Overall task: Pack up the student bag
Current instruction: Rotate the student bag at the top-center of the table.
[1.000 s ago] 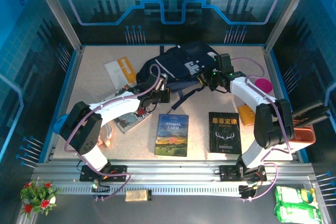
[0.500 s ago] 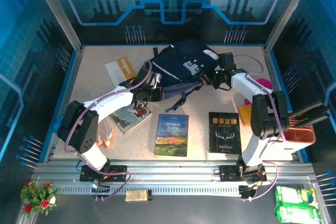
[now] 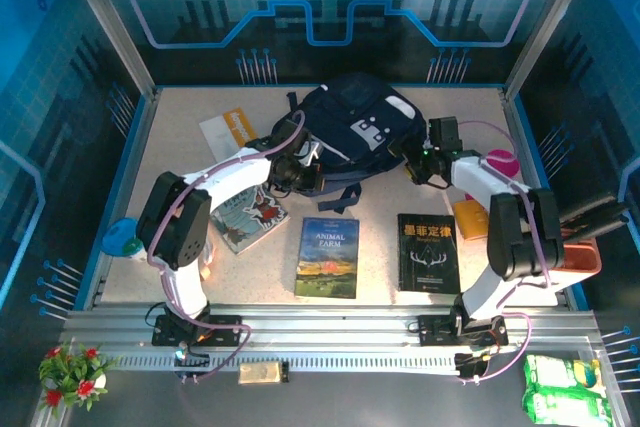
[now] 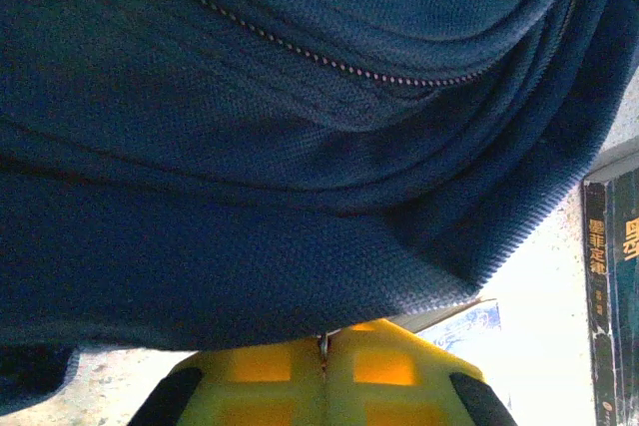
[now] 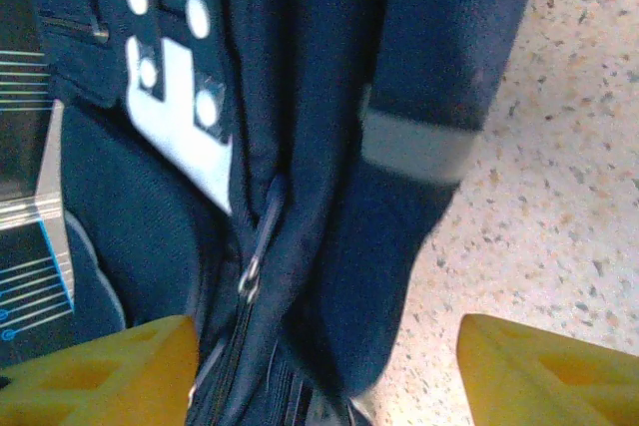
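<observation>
The right gripper (image 3: pixel 420 167) is held spread, with the student bag's (image 3: pixel 350 122) zipped side set directly ahead of it. The left gripper (image 4: pixel 321 344) is pressed together at the bag's near-left hem.

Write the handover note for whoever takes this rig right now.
Left gripper: shut, apparently pinching the backpack at its near-left edge.
Right gripper: open, fingers either side of the backpack's side zipper.
The backpack lies far-middle on the table. The Animal Farm book, black book and a third book lie in front of it.
Done: no book packed, as far as shows.
Left: open the backpack and load the books.
</observation>
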### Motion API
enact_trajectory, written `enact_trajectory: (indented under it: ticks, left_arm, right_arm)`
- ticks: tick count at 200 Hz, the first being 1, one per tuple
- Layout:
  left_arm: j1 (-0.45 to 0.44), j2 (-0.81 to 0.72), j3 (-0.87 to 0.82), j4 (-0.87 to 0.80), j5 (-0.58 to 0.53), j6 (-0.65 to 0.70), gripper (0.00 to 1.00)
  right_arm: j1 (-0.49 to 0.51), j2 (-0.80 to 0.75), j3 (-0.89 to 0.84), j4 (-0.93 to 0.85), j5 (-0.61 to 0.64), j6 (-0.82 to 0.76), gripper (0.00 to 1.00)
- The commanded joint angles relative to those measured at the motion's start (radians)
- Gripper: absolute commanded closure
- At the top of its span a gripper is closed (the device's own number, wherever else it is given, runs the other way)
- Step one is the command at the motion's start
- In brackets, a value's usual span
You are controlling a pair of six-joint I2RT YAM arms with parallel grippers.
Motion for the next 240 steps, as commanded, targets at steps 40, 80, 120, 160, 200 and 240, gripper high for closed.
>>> enact_trajectory:
  ticks: [40, 80, 120, 160, 200, 240]
  left_arm:
    - [-0.055, 0.046, 0.108, -0.043, 0.05, -0.02, 1.0]
    - [-0.088, 0.057, 0.137, -0.05, 0.066, -0.028, 1.0]
    - [-0.102, 0.058, 0.152, -0.042, 0.089, -0.048, 1.0]
    - [-0.106, 0.06, 0.156, -0.042, 0.112, -0.052, 1.0]
    - [-0.107, 0.064, 0.158, -0.045, 0.148, -0.054, 1.0]
    - [-0.101, 0.064, 0.167, -0.1, 0.151, -0.026, 1.0]
  right_arm:
    - [0.162, -0.087, -0.126, 0.21, 0.034, 0.322, 0.16]
    - [0.237, -0.013, -0.147, 0.324, 0.021, 0.408, 0.15]
    - [0.287, 0.017, -0.173, 0.352, 0.044, 0.449, 0.17]
    - [0.304, 0.033, -0.218, 0.433, 0.056, 0.483, 0.23]
    - [0.308, 0.1, -0.23, 0.558, 0.043, 0.509, 0.37]
    - [0.294, 0.11, -0.227, 0.589, 0.06, 0.489, 0.65]
